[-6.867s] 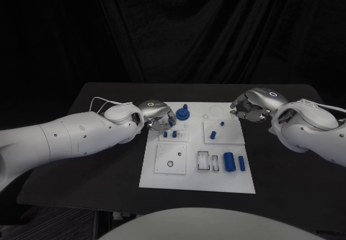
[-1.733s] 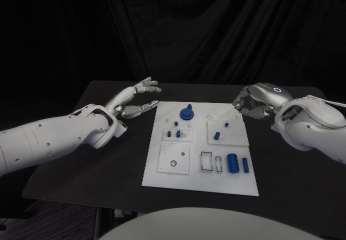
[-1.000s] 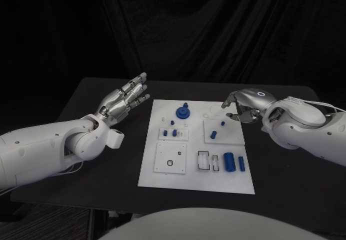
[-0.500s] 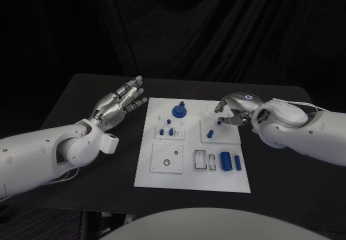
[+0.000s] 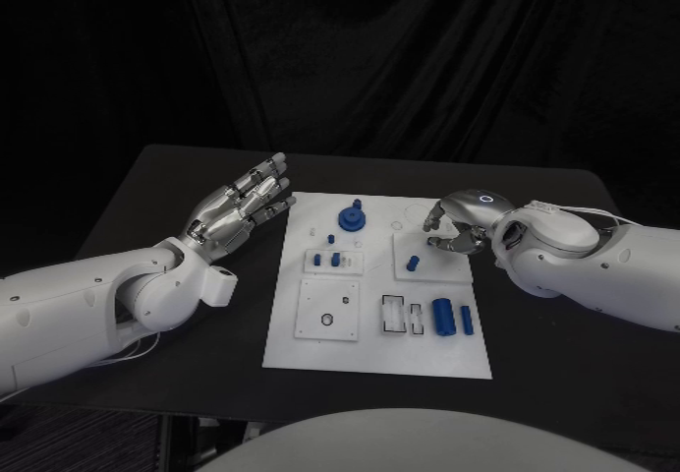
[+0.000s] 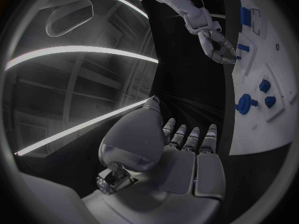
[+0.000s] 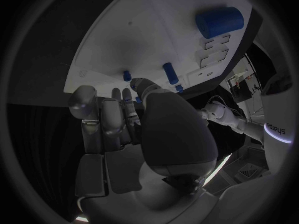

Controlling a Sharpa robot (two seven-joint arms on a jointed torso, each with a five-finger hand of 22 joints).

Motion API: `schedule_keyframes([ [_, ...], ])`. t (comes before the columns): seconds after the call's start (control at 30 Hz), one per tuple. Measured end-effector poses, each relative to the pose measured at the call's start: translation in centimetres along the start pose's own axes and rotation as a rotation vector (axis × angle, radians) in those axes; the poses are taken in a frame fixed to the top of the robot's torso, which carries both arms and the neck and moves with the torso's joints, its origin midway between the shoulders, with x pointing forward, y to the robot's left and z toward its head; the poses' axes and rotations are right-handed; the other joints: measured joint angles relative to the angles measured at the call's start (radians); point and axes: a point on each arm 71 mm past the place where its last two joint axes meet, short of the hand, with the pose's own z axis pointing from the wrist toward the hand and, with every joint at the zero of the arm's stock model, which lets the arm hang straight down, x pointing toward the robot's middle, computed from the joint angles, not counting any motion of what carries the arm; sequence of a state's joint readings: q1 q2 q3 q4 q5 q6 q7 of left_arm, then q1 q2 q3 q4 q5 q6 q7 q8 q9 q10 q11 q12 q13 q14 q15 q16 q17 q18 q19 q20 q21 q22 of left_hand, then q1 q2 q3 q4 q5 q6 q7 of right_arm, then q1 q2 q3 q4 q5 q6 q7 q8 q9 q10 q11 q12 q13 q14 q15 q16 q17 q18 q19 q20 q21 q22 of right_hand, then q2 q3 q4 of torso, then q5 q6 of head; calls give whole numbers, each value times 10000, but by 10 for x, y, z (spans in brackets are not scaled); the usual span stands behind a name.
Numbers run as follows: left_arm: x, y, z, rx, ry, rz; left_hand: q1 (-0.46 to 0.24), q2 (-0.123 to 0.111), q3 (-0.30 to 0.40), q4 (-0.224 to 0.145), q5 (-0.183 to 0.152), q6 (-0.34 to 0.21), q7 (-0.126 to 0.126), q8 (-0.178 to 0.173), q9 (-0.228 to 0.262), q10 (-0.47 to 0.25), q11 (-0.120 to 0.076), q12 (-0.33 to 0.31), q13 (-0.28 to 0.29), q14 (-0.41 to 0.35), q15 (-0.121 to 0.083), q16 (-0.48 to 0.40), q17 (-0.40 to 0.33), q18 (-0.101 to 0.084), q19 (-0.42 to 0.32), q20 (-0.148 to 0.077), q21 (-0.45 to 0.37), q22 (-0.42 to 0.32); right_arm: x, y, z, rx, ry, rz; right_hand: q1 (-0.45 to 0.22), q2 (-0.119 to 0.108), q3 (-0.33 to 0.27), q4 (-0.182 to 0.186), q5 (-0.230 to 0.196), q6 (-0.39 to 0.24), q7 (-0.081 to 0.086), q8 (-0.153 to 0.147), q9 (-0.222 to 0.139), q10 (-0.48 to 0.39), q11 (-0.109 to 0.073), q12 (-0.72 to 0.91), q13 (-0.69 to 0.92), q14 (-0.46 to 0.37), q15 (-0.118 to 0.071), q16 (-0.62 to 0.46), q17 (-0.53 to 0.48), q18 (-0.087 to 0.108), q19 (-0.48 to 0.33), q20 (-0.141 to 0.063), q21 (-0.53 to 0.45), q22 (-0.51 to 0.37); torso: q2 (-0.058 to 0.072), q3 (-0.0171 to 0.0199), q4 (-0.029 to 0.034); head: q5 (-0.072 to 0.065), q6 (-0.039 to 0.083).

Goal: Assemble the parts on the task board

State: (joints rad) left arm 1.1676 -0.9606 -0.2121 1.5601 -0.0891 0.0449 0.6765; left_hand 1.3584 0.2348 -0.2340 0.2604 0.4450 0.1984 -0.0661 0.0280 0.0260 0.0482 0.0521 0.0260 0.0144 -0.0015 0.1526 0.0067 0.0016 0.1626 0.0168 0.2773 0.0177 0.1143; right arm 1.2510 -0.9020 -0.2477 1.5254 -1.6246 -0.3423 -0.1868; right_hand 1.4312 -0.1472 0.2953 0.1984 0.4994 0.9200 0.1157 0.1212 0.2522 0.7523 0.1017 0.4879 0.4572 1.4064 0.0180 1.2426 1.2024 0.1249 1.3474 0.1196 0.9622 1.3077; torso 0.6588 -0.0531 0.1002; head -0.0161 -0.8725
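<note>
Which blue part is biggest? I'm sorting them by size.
The blue cylinder lying near the task board's front edge; it is thicker than the slim peg beside it.

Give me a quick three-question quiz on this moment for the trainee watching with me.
1. True or false: the left hand is holding a blue part.
2. Which hand is over the task board? A) the left hand B) the right hand C) both
3. Fill in: ___ blue cylinders lie side by side on the board's near right part.

Key: 1. False; it is open beside the board, holding nothing. 2. B. 3. Two.
</note>
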Motion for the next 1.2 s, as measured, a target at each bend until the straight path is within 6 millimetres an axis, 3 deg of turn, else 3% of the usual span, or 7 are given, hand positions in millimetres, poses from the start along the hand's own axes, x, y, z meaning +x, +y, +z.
schedule_keyframes([
  [0.27,3,1,3,6,95,-62,269,-13,76,-218,393,0,0,0,10,3,76,41,-1,17,158,0,1,0,37,37,0,15,4,-2,-1,75,143,3,0,0,16,-16,64,182,-7,125,121,73,1,49,-46,0,0,0,-37,1,0,0,0,-1,-1,-1,-8,9,0],
  [0.4,2,2,4,6,116,-73,310,27,57,-247,401,1,0,0,10,3,76,41,-1,19,227,0,0,1,73,72,0,52,5,-2,-1,100,185,-6,0,0,27,-27,64,299,-19,224,193,180,-34,116,-62,0,0,0,-37,0,-1,0,59,-1,0,-9,-6,-12,0],
  [0.6,3,3,5,6,152,-94,389,-52,43,-345,599,328,218,0,54,53,232,156,26,19,227,0,-6,1,73,73,0,52,7,-1,1,71,217,-12,0,0,-1,-55,64,299,-19,271,246,267,-52,165,-72,-1,0,42,-37,-1,35,-35,97,-2,6,-18,-6,-13,0],
  [1.2,1,5,6,-19,152,-112,528,-70,80,-559,891,524,414,39,76,108,429,239,46,92,371,0,-5,-2,108,108,0,62,15,4,5,-18,285,31,48,45,44,-257,-46,299,-19,415,520,628,-160,510,-70,72,-72,86,-105,-1,71,-71,163,-3,10,-17,-7,-16,0],
])
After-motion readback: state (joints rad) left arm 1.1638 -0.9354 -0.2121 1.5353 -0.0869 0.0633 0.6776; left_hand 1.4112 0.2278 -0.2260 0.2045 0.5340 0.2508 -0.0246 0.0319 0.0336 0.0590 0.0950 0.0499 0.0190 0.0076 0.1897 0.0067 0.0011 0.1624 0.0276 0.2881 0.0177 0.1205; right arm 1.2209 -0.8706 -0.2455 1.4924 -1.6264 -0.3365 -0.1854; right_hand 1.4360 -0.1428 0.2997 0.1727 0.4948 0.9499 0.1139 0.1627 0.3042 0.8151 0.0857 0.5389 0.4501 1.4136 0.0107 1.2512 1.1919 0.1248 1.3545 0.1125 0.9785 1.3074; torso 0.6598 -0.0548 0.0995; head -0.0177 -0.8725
